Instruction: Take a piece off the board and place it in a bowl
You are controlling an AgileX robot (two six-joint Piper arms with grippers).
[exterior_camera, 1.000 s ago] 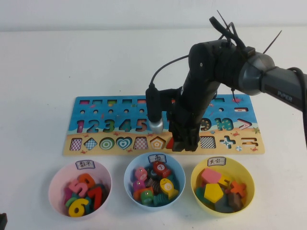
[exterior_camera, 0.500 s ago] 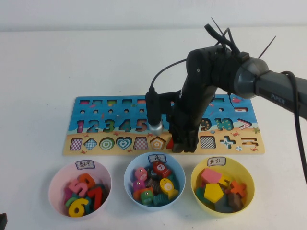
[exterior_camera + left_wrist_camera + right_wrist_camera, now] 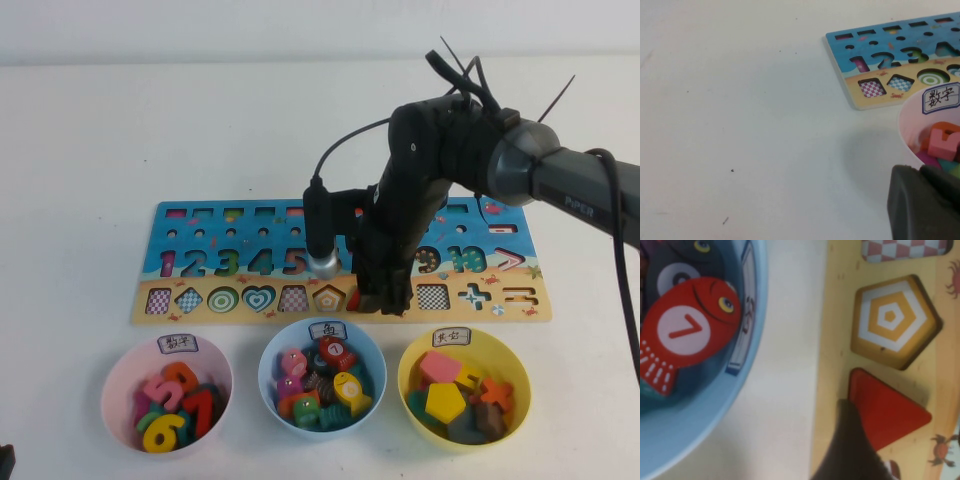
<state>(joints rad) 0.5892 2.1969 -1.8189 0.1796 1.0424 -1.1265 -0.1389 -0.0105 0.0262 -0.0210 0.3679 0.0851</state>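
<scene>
white tabletop under a number puzzle and three bowls: the piece, a flat red wooden triangle, sits in its cut-out on the sandy lower strip of the board, beside the yellow pentagon cut-out and only a sliver of it showing past the arm in the high view. it looks light, rigid and smooth, with thin edges that barely rise above the board, so the sensible hold would be across two opposite edges or an edge and a corner, squeezed gently enough not to skate off the paint. the right gripper is down on that slot; in its wrist view one dark finger touches the triangle's edge nearest the board's front rim, but the other finger is out of frame, and the claw is held well apart, not yet pinching. room is tight around the piece: the slot walls hug it, and the board's front edge lies just beside it. the light blue bowl, holding a red fish block, stands just in front of that edge, so a straight lift seems safer than a drag. the bowl, yellow and already holding shapes, waits to the right of the blue one, near the board, with open air above it. the left gripper is parked low by the pink bowl, well apart from the work, its fingers too close to the lens to read
</scene>
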